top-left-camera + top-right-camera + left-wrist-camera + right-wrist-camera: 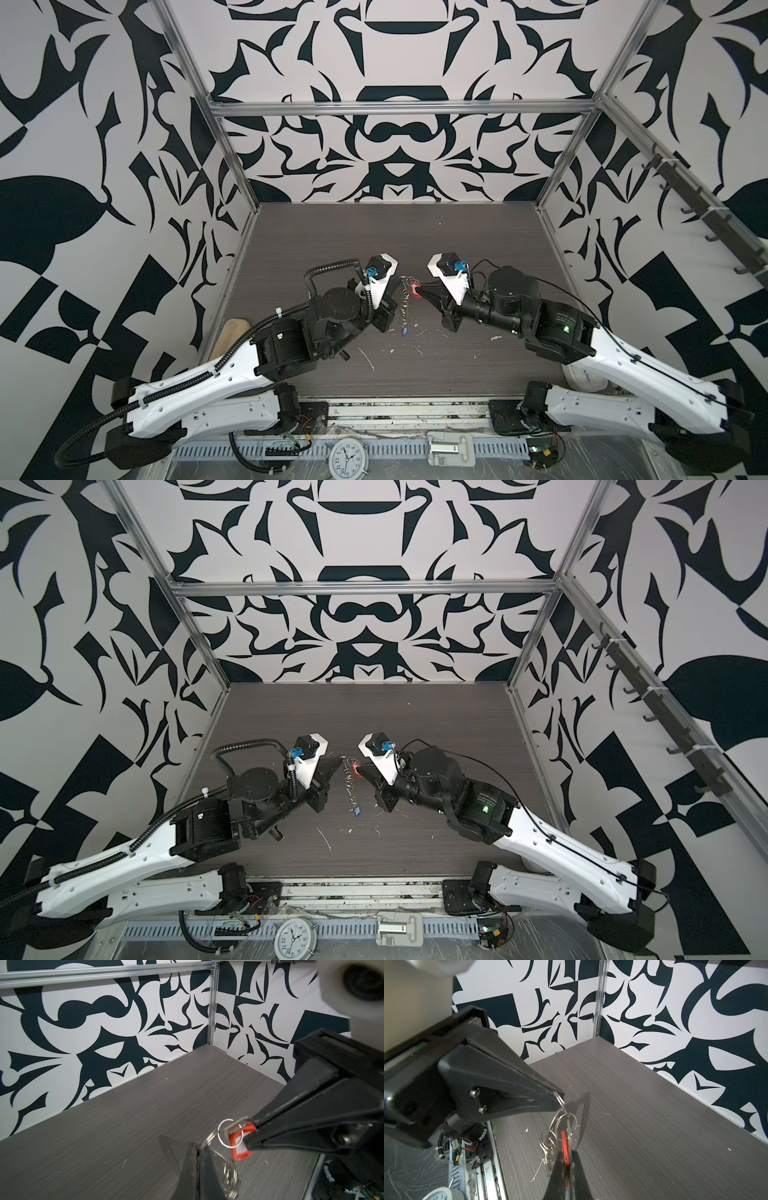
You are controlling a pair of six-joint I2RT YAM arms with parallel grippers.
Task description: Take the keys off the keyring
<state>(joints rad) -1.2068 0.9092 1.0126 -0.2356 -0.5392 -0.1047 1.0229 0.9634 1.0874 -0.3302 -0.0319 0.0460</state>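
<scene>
We see a round clock (346, 457) closest to us, in front of the desk (374, 241). Up over the desk, the left end effector (397, 280) is squeezed tight on a little ring of the keyring (405, 305). The right end effector (420, 291) pinches the red key tag (414, 286). The keyring hangs between them, with the blue key tag (405, 331) lowest.
</scene>
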